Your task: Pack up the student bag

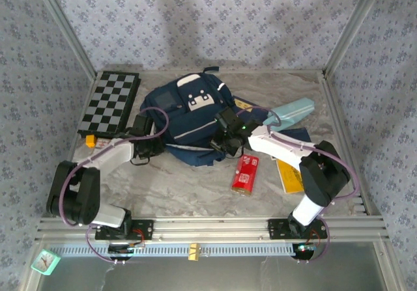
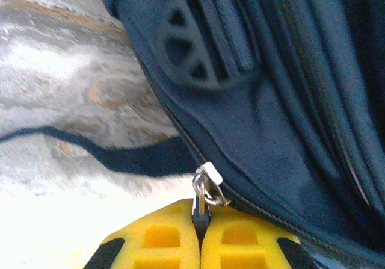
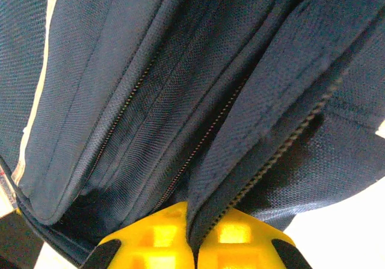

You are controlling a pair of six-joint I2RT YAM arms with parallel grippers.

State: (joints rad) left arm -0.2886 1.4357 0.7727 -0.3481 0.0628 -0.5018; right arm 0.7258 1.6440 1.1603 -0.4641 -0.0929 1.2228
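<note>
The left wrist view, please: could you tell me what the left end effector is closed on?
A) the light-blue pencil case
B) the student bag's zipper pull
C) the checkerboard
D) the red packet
B: the left end effector is shut on the dark tab hanging from the metal zipper pull at the edge of the student bag.

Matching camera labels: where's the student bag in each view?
Top external: student bag sits at centre of frame.
Left wrist: upper right of frame; left gripper is shut on its zipper pull.
Right wrist: across most of the frame; right gripper pinches a fold of it.
Shared landmark: white trim stripe, at the left edge in the right wrist view, low on the bag's front from above.
</note>
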